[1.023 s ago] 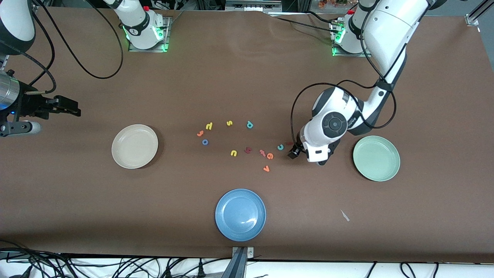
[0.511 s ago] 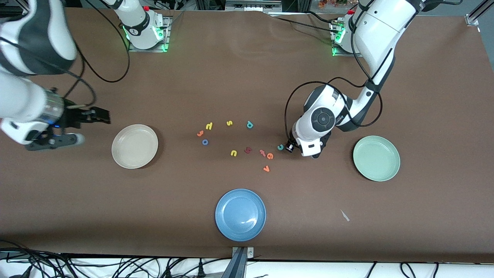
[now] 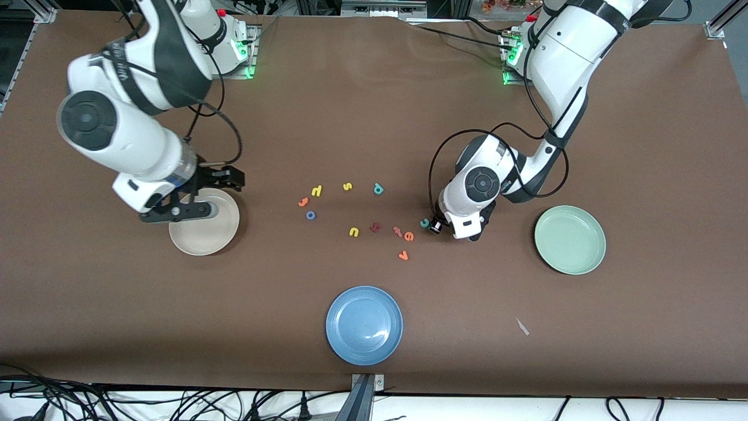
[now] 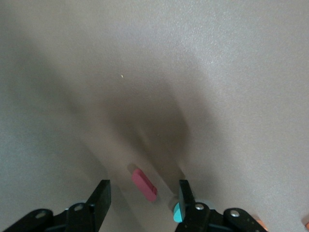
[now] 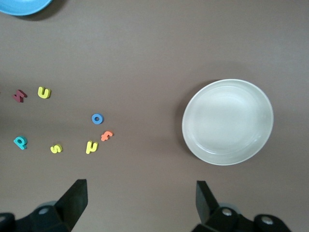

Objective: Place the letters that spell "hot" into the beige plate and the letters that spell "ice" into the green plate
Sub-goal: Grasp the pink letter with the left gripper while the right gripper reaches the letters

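My left gripper is down at the table, open, its fingers either side of the dark red i with a gap on each side. The teal c lies just outside one finger. The orange e sits a little nearer the front camera. The green plate is toward the left arm's end. My right gripper hangs open and empty over the rim of the beige plate. Yellow h, orange t and blue o lie grouped mid-table.
Other letters lie among them: yellow s, teal p, yellow u, a dark red letter, a pinkish t-like one, orange v. A blue plate sits near the front edge.
The right arm has swung in from the table's end to above the beige plate. My left gripper has shifted toward the teal c, and its jaws have narrowed around the i.
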`<state>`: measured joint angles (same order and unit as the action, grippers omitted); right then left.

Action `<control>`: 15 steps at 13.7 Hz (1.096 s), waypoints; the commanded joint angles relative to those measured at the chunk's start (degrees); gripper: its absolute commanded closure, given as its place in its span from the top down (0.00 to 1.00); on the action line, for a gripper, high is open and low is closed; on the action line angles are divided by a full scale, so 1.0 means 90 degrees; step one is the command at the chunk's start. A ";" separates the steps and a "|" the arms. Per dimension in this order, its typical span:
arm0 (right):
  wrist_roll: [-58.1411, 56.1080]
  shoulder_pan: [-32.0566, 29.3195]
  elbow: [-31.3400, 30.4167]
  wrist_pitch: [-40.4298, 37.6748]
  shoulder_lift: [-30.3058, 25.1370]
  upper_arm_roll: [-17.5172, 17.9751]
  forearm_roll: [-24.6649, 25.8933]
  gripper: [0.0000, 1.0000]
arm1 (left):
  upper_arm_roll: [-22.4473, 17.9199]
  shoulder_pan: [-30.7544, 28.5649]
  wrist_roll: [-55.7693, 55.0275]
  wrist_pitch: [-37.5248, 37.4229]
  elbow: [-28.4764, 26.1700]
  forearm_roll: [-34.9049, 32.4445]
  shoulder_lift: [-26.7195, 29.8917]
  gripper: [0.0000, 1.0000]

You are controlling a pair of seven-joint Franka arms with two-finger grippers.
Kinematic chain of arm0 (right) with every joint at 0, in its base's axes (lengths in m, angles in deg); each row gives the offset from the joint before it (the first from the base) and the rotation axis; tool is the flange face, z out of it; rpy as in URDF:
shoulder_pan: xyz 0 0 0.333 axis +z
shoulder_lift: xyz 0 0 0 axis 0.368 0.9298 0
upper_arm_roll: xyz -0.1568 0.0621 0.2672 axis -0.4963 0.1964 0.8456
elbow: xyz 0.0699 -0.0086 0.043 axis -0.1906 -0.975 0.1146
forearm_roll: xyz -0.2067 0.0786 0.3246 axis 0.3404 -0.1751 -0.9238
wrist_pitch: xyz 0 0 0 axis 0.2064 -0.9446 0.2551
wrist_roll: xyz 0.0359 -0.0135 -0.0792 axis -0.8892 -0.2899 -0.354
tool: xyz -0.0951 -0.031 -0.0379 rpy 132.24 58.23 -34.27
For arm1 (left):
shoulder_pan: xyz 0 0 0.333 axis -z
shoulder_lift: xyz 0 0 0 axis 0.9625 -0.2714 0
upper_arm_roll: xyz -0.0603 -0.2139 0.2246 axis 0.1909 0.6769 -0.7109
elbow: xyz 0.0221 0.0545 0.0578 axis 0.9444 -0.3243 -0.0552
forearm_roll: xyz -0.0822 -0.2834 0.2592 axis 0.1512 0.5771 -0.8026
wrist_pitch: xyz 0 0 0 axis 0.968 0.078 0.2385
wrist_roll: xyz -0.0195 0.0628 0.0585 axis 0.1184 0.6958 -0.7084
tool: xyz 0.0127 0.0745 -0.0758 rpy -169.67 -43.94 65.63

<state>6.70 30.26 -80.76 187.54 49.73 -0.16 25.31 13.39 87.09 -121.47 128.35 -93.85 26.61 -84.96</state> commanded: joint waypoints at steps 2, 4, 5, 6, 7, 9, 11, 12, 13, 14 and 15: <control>0.0338 -0.0045 -0.0316 0.0168 -0.0086 0.0173 0.0121 0.99 | -0.0064 0.0058 -0.0181 0.0043 0.0039 -0.0188 -0.0008 0.50; 0.0377 -0.0036 -0.0355 0.0207 -0.0076 0.0173 0.0121 0.99 | -0.0074 0.0058 -0.0171 0.0043 0.0048 -0.0197 -0.0028 0.41; 0.0387 -0.0035 -0.0365 0.0217 -0.0086 0.0173 0.0092 0.99 | -0.0074 0.0058 -0.0171 0.0043 0.0048 -0.0304 -0.0028 0.36; 0.0329 -0.0045 -0.0404 0.0217 -0.0086 0.0154 0.0053 0.99 | -0.0074 0.0049 -0.0171 0.0043 0.0048 -0.0334 -0.0028 0.30; 0.0290 -0.0055 -0.0433 0.0217 -0.0086 0.0144 0.0052 0.99 | -0.0074 0.0058 -0.0171 0.0043 0.0048 -0.0344 -0.0028 0.24; 0.0367 -0.0006 -0.0453 0.0469 -0.0037 0.0173 0.0072 0.99 | -0.0074 0.0048 -0.0152 0.0043 0.0058 -0.0383 -0.0028 0.08; 0.0377 -0.0006 -0.0734 0.1161 0.0070 0.0338 0.0052 0.99 | -0.0074 0.0029 -0.0132 0.0024 0.0068 -0.0567 -0.0018 0.00; 0.0397 -0.0006 -0.0881 0.1532 0.0186 0.0504 0.0052 0.99 | -0.0074 -0.0010 -0.0084 -0.0005 0.0097 -0.0617 0.0021 0.00; 0.0677 -0.0006 -0.0912 0.1884 0.0381 0.0660 0.0052 0.99 | -0.0074 -0.0039 -0.0016 -0.0015 0.0117 -0.0627 0.0060 0.00; 0.1076 0.0004 -0.0912 0.2197 0.0586 0.0787 0.0101 0.99 | -0.0074 -0.0107 0.0179 -0.0035 0.0146 -0.0627 0.0234 0.00; 0.1332 0.0033 -0.0951 0.2519 0.0714 0.0963 0.0140 0.99 | -0.0064 -0.0262 0.0480 -0.0054 0.0175 -0.0617 0.0362 0.00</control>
<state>14.21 30.51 -88.97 205.72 53.77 6.02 25.51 12.83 86.49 -120.44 128.62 -92.45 22.16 -84.63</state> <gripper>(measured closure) 0.004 0.934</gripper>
